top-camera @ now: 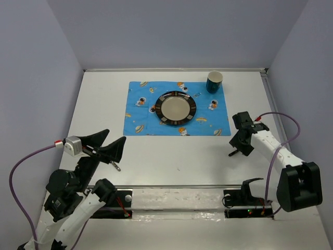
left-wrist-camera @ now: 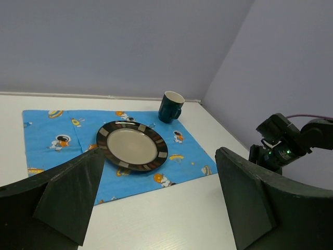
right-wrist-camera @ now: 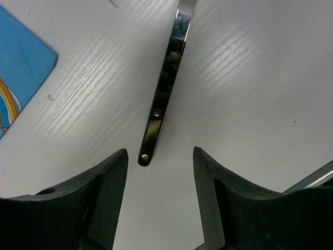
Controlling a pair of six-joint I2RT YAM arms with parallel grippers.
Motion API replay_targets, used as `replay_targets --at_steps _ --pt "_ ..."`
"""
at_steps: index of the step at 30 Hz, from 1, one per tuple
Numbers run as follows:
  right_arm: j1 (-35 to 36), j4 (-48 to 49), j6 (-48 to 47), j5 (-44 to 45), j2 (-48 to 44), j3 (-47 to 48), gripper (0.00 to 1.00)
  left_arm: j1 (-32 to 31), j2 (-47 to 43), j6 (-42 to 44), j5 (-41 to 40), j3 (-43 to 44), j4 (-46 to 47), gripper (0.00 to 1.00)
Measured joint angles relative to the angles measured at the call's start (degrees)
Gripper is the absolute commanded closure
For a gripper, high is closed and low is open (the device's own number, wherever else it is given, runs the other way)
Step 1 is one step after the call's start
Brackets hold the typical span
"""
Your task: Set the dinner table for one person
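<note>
The white dinner table point(top-camera: 171, 156) carries a blue cartoon mat point(top-camera: 143, 112) with a dark-rimmed plate point(top-camera: 175, 108) on it and a dark teal mug point(top-camera: 214, 82) at the mat's far right corner. My right gripper point(top-camera: 240, 139) is open and hangs low over a black-handled knife point(right-wrist-camera: 162, 99) that lies flat on the table. The handle end sits just ahead of the gap between the fingers point(right-wrist-camera: 106, 198), apart from both. My left gripper point(top-camera: 106, 146) is open and empty at the near left, raised and facing the plate point(left-wrist-camera: 132, 145) and mug point(left-wrist-camera: 170, 107).
A thin metal utensil point(top-camera: 115, 165) lies on the table just beneath the left gripper, partly hidden. The mat's near right corner point(right-wrist-camera: 21, 78) lies left of the knife. A metal rail point(top-camera: 177, 195) runs along the near edge. Grey walls close in three sides.
</note>
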Motion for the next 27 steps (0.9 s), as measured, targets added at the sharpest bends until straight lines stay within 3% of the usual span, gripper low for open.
replay_targets --at_steps 4,17,22,27 --pt "-1.8 2.2 -1.1 -0.1 3.0 0.0 0.52 0.0 0.0 0.0 0.0 0.0 -0.2 0.01" --pt "-6.8 13.7 -3.7 -2.5 11.3 -2.0 0.63 0.0 0.1 0.2 0.0 0.0 -0.2 0.01" --pt "-7.1 15.4 -3.8 -3.3 11.4 -2.2 1.00 0.0 0.2 0.2 0.0 0.0 -0.2 0.01" --pt "-7.1 16.5 -4.6 -3.7 9.9 -3.0 1.00 0.0 0.9 0.2 0.0 0.0 -0.3 0.01"
